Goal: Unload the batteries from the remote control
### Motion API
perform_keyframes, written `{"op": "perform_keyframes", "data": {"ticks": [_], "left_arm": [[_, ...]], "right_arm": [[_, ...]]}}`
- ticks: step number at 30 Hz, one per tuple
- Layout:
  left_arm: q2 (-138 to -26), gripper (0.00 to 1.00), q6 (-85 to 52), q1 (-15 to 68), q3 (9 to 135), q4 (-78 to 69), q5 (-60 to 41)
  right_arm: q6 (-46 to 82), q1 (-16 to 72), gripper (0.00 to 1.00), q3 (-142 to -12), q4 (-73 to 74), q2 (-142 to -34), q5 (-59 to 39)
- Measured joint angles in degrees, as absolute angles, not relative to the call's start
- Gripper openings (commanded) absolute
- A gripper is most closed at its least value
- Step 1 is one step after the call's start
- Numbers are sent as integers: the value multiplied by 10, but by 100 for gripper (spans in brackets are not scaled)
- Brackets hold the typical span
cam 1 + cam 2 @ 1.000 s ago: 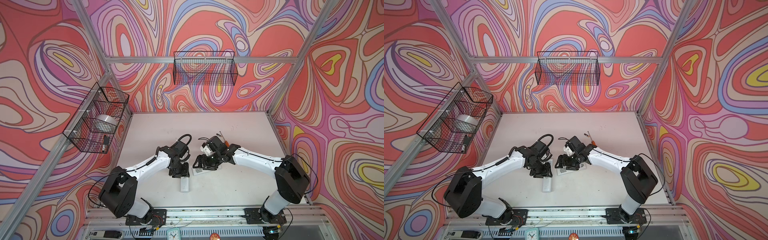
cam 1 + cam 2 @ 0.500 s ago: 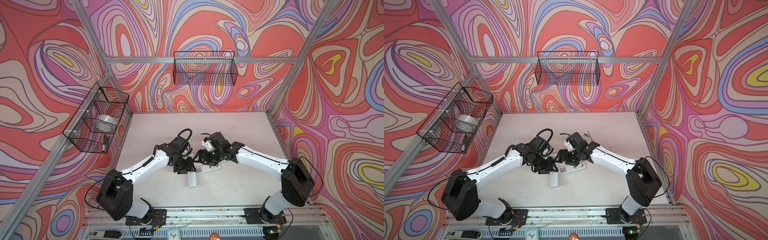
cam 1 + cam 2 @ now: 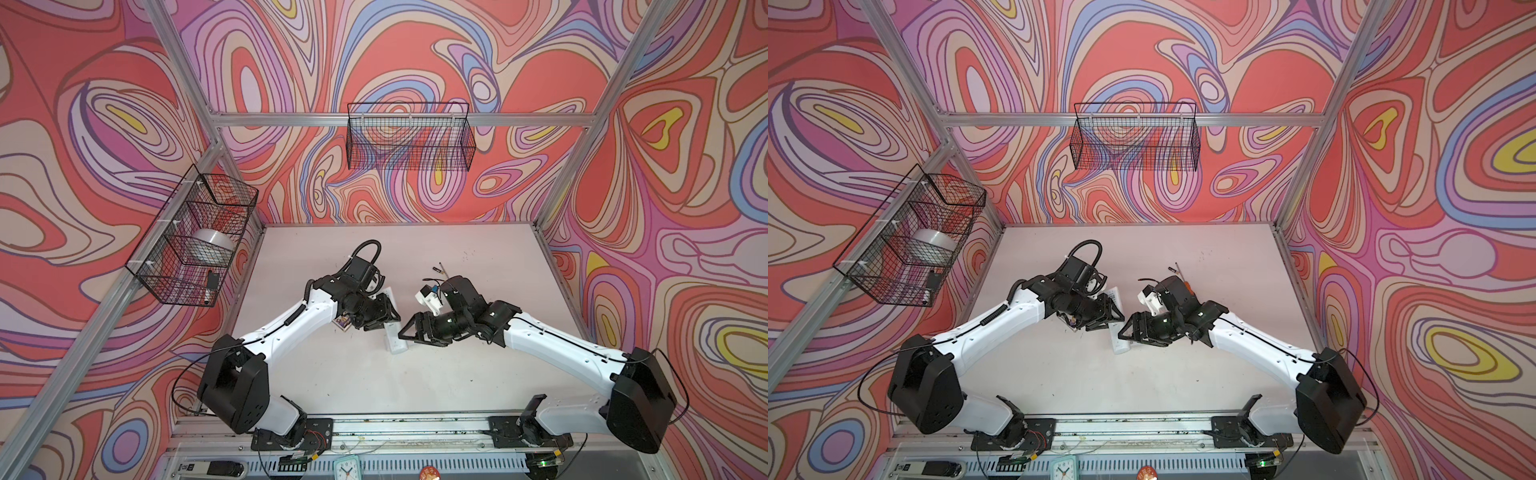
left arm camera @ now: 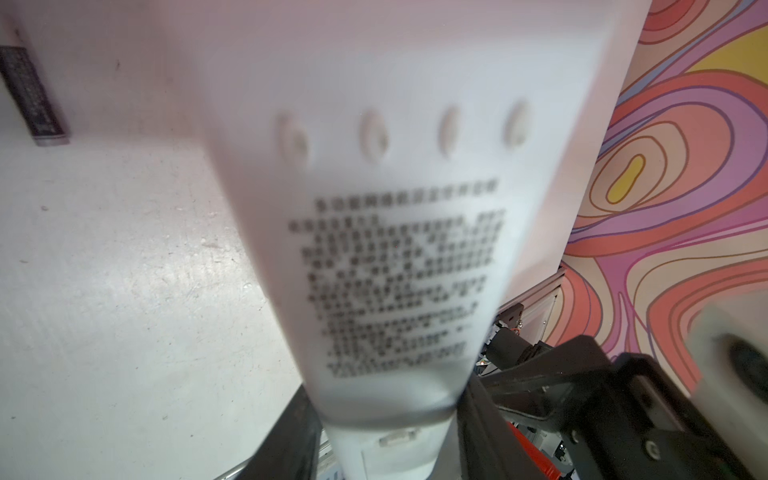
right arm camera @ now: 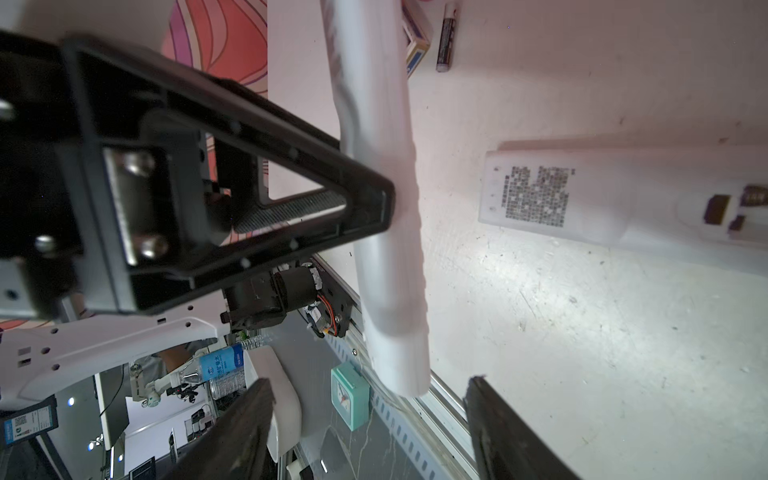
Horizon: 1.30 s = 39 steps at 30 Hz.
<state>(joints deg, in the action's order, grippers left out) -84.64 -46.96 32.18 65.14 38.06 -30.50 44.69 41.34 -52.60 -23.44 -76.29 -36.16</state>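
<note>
The left gripper (image 3: 384, 322) is clamped on the held remote (image 3: 395, 341), and the left wrist view shows that white body (image 4: 395, 249) running out between the jaws with its printed label facing the camera. From the right wrist, one black finger (image 5: 353, 199) of the left gripper is pressed flat against the side of the held remote (image 5: 386, 291), which hangs tilted above the table (image 3: 332, 374). The right gripper (image 5: 370, 384) is spread wide at the remote's free end. That end sits in line with the gap, but neither finger touches it and nothing is held. In both top views the two grippers meet over the middle of the table, the right gripper (image 3: 1128, 332) just beside the remote's lower tip. One battery (image 5: 446, 37) is already out. This slim dark cell lies flat on the table right next to a small box (image 5: 415, 45), beyond the held remote, near the left gripper and well apart from the right one, with no finger on it. A second remote (image 5: 582, 199) lies label-up on the table, its compartment uncovered. It is unclear whether any cells are still in there.
</note>
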Motion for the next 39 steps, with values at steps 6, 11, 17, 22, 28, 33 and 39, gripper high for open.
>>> {"op": "perform_keyframes", "data": {"ticks": [6,11,17,22,28,33,39], "left_arm": [[-846,30,-492,322,653,371,-315],[-846,30,-509,322,652,360,-320],[-844,30,-528,322,647,342,-326],[-844,31,-533,322,642,336,-330],[-842,61,-533,317,641,332,-338],[-839,100,-522,297,641,332,-364],[-824,100,-497,215,641,307,-458]], "right_arm": [[444,416,69,-525,-201,-778,-374],[443,417,64,-525,-184,-799,-377],[439,417,52,-526,-170,-812,-382],[438,417,29,-527,-165,-832,-386],[438,416,22,-533,-163,-835,-394],[422,415,19,-545,-185,-834,-393],[391,336,20,-559,-228,-815,-447]]}}
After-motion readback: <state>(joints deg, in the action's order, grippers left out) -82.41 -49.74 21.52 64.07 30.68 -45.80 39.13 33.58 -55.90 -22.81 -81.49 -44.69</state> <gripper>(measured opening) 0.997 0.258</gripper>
